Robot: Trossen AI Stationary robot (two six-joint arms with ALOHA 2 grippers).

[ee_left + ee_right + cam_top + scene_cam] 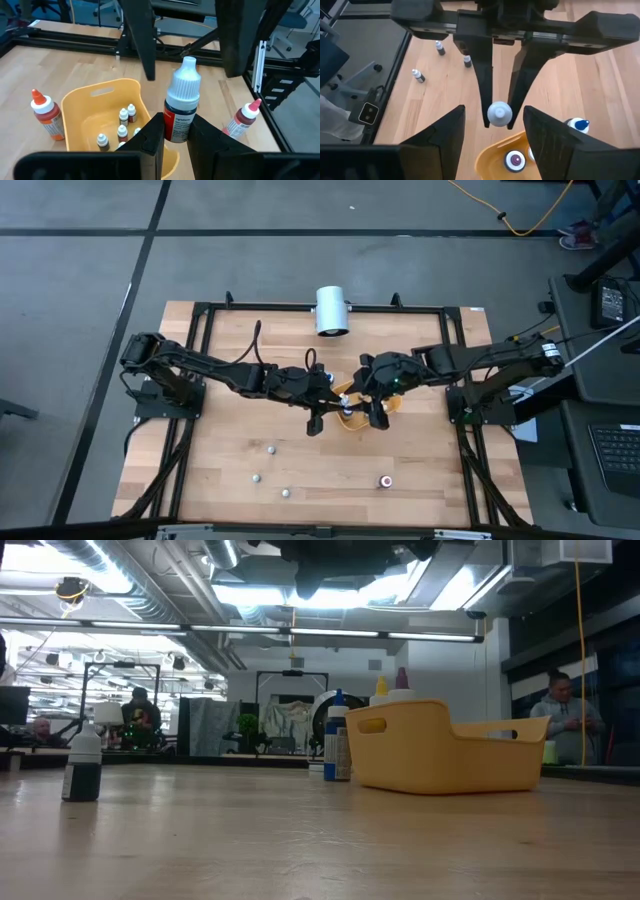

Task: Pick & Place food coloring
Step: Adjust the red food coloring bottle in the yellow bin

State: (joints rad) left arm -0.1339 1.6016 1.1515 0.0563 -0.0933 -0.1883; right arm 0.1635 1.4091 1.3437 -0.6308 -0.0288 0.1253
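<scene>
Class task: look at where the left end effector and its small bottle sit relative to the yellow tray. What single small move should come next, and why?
Probably close the right end effector on the cap of the bottle the left one grips. The bottle appears to hang above the yellow tray, where several small bottles already lie, so letting go should drop it in. The open right end effector waits close by.

The pale wooden surface point(230, 470) stands on a grey floor point(80, 300) crossed by dark lines, with a yellow cable point(520, 220) lying at the far right. Beyond it, long ceiling lights point(330, 635) and exposed ducts point(150, 580) run overhead, and people point(565, 720) stand at distant workstations.
</scene>
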